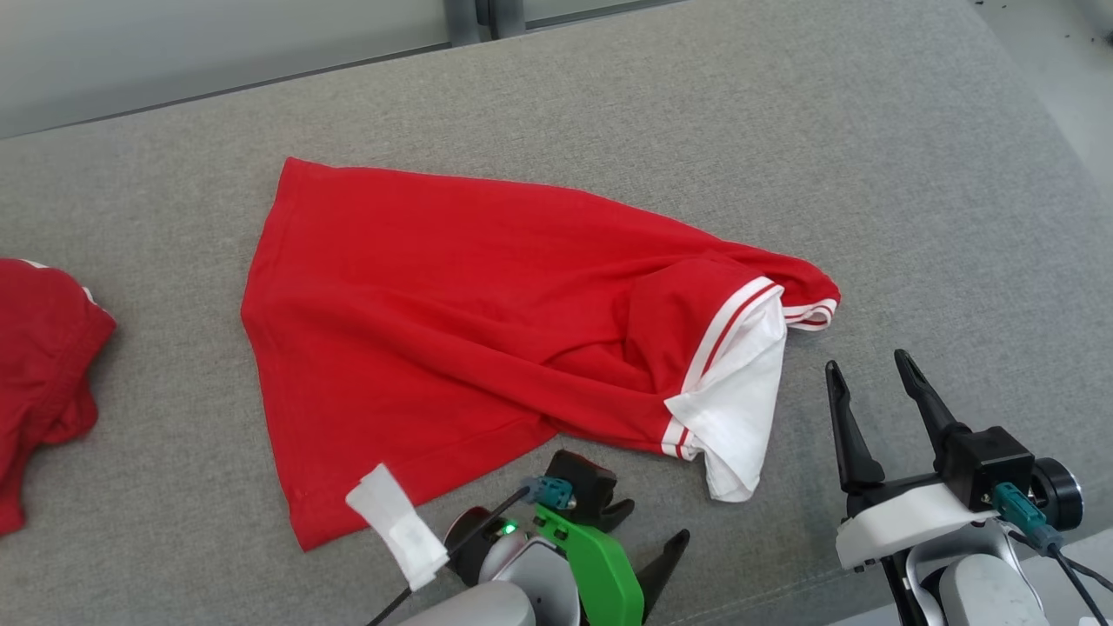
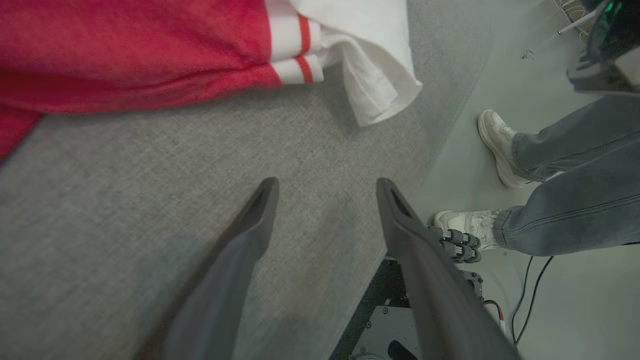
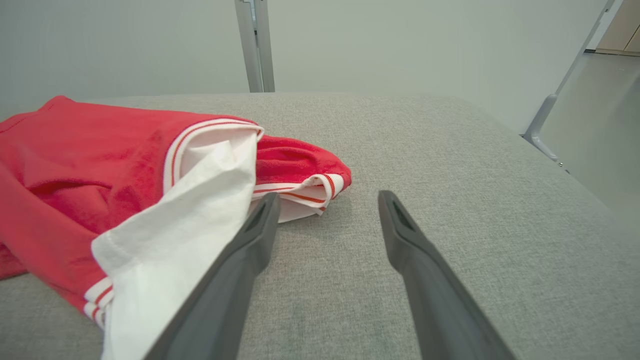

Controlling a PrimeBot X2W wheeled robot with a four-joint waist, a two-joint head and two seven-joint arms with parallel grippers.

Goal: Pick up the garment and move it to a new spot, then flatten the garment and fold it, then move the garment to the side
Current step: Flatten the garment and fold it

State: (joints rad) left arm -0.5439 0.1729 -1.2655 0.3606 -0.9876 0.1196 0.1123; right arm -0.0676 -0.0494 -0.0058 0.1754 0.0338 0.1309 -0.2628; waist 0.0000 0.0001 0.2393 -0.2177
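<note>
A red garment (image 1: 435,330) with white, red-striped trim lies spread on the grey table (image 1: 913,191), with a white sleeve part (image 1: 739,409) at its right end. My left gripper (image 1: 648,530) hovers open just below the garment's near hem. In the left wrist view it (image 2: 326,187) is over bare cloth surface, and the garment (image 2: 125,50) lies beyond its tips. My right gripper (image 1: 869,369) stands open to the right of the white sleeve. In the right wrist view its (image 3: 327,199) left finger is beside the garment (image 3: 75,165), with nothing between the fingers.
A second red cloth (image 1: 43,365) lies bunched at the table's far left. A person's feet in white shoes (image 2: 500,145) stand on the floor beside the table's near edge. A metal post (image 3: 255,45) rises behind the table.
</note>
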